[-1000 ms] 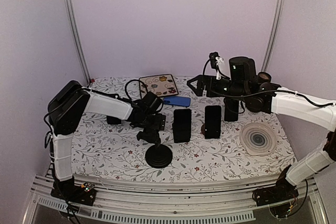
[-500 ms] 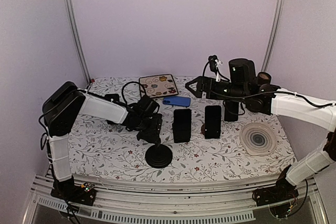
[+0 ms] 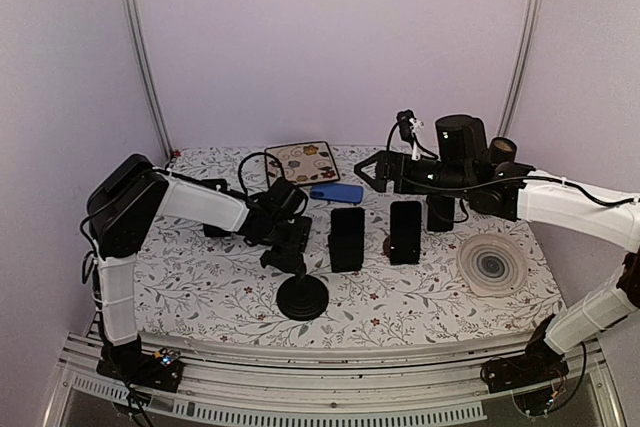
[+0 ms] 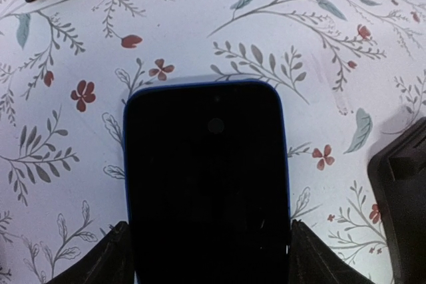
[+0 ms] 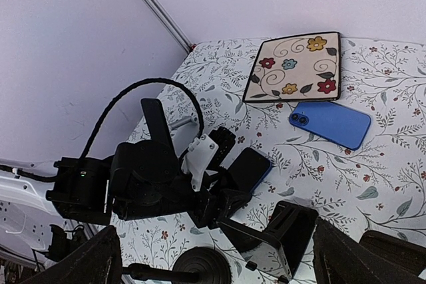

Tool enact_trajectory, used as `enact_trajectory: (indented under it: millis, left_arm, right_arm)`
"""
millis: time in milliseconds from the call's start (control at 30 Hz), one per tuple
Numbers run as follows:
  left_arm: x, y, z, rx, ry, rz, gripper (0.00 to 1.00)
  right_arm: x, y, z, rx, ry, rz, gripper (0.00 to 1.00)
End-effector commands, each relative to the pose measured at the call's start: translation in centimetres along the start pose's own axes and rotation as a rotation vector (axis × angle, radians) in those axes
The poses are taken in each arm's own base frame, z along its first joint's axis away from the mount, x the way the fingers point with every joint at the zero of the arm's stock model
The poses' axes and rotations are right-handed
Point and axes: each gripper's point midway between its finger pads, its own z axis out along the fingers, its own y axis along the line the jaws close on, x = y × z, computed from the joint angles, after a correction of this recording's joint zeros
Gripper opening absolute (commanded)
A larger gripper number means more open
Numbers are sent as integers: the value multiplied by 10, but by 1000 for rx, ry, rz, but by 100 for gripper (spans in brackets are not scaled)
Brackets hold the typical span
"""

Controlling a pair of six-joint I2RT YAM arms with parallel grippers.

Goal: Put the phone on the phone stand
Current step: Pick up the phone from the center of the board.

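A flowered table [image 3: 200, 287] is enclosed by lilac walls [image 3: 330, 37]. The phone [image 4: 206, 184], cut off at frame bottom, is flanked, perhaps gripped, by the left gripper [image 4: 208, 244]; the right gripper [image 5: 216, 247] is spread.

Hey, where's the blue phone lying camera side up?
In the top view the blue phone lies flat at the back centre of the table, just off the front right corner of the flowered mat.

The phone [image 4: 206, 177], black screen up in a blue case, lies flat on the floral desk [image 3: 200, 287]. The phone stand [image 3: 302, 299], black with a round base, stands upright nearby.
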Motion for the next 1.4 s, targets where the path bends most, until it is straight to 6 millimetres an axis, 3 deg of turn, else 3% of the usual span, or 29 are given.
enact_trajectory:
  millis: [0,167,567,633,767,800,1167,1367]
  left_arm:
    - [63,11,18,-13,203,57,62]
    - [49,14,11,-34,152,54,56]
    - [4,20,-19,-65,7,58,56]
    - [-13,18,-33,-49,-46,48,56]
    - [-26,17,-45,-33,-95,50,55]
    - [-29,16,-47,-31,-106,49,55]
    - [-54,15,-79,1,-214,27,54]
    - [-62,16,-93,12,-253,24,54]
  right_arm:
    - [-14,4,-7,-11,-45,3,100]
    - [-15,11,-7,-48,-50,27,100]
    - [-24,23,8,-97,-41,46,99]
    - [-26,25,12,-107,-36,45,99]
    - [-19,22,24,-105,-6,47,99]
    - [-26,27,25,-117,-14,45,99]
    - [-21,29,55,-139,37,59,99]
    - [-12,25,81,-145,76,83,99]
